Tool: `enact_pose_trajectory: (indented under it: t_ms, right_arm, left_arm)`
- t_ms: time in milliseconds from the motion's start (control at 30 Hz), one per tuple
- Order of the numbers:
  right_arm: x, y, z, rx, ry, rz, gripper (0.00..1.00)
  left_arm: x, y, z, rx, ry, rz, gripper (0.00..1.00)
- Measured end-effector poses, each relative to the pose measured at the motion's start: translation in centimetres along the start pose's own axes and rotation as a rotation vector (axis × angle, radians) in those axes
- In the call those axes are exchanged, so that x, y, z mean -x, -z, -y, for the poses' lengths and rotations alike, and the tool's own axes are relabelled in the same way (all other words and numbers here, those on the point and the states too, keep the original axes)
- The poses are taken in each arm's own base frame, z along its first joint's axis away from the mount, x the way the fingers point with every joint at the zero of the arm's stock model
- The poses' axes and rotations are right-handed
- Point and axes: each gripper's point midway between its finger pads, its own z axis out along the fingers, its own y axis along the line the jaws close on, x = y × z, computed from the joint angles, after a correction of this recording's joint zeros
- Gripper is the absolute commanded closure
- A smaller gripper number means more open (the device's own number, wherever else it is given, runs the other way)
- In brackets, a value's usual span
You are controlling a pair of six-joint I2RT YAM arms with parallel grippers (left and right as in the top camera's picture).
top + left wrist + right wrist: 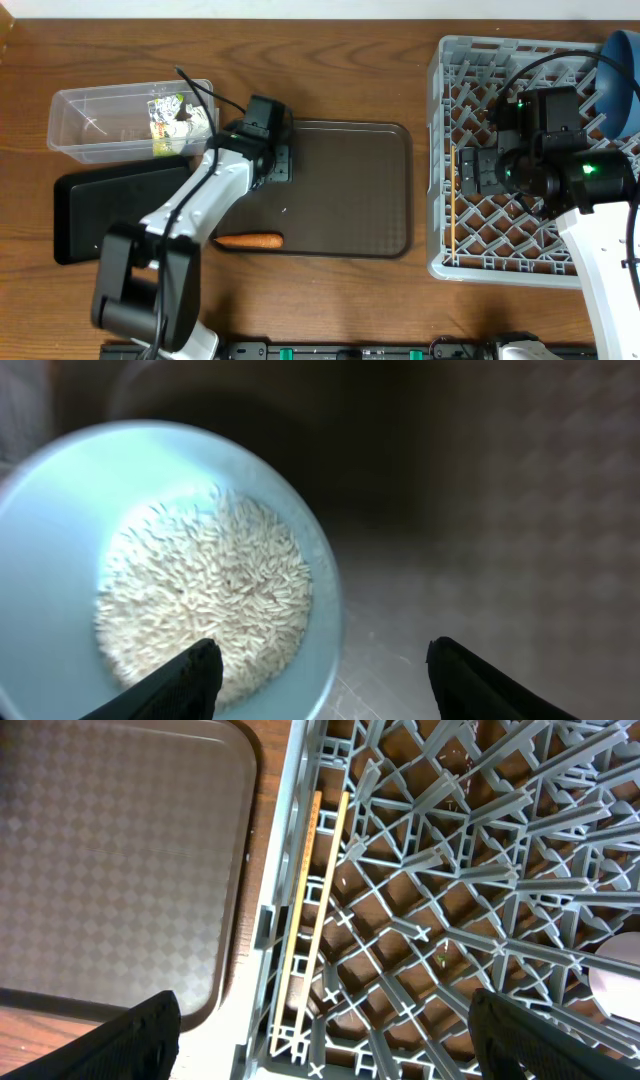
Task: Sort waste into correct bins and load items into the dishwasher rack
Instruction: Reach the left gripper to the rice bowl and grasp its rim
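In the left wrist view a pale blue bowl (60, 510) holds loose white rice (205, 595) and sits on the brown serving tray. My left gripper (325, 670) is open just above it, with the bowl's right rim between the fingers. In the overhead view this gripper (262, 150) hides the bowl. An orange carrot stick (250, 240) lies at the tray's front left. My right gripper (325, 1030) is open and empty over the grey rack (470, 870), near the wooden chopsticks (315, 910) lying along its left wall. A dark blue plate (625, 80) stands in the rack (437, 100).
A clear tub (90, 125) at the back left holds a yellow-green wrapper (170, 115). A flat black tray (110, 215) lies in front of it. The brown serving tray (350, 190) fills the middle. A pale pink-white object (620, 970) shows at the right edge of the rack.
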Motion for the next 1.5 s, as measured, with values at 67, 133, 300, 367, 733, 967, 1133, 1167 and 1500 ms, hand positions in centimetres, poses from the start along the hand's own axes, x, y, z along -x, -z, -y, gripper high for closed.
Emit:
enact_pose_trajectory:
  t_ms: [67,133,300,367,733,967,1133,1167,1500]
  right_arm:
    - [0.0,0.0,0.0,0.000,0.000,0.000,0.11]
    - [0.0,0.0,0.0,0.000,0.000,0.000,0.11]
    - [0.0,0.0,0.0,0.000,0.000,0.000,0.12]
    - [0.0,0.0,0.0,0.000,0.000,0.000,0.12]
    - [0.0,0.0,0.0,0.000,0.003,0.000,0.14]
    - [0.0,0.0,0.0,0.000,0.003,0.000,0.14]
    - [0.0,0.0,0.0,0.000,0.003,0.000,0.15]
    - [0.0,0.0,0.0,0.000,0.003,0.000,0.14]
    - [0.0,0.0,0.0,0.000,0.003,0.000,0.15]
  left_arm:
    - [-0.5,-0.8,-0.1,0.007,-0.002,-0.024,0.42]
    - [-0.8,-1.2,0.0,0.011,-0.003,-0.038,0.49]
    - [-0.9,-1.3,0.5,0.009,-0.026,-0.039,0.58]
    - [-1.0,-1.3,0.9,0.006,-0.037,-0.038,0.64]
    - [-1.0,-1.2,1.5,0.007,-0.065,-0.031,0.74]
    - [-1.0,-1.3,1.5,0.006,-0.065,-0.026,0.74]
    - [-1.4,-1.8,1.5,0.005,-0.065,-0.022,0.69]
    - [-1.6,-1.9,1.4,0.006,-0.065,-0.025,0.69]
    - [-1.9,-2.1,1.3,0.008,-0.064,-0.031,0.76]
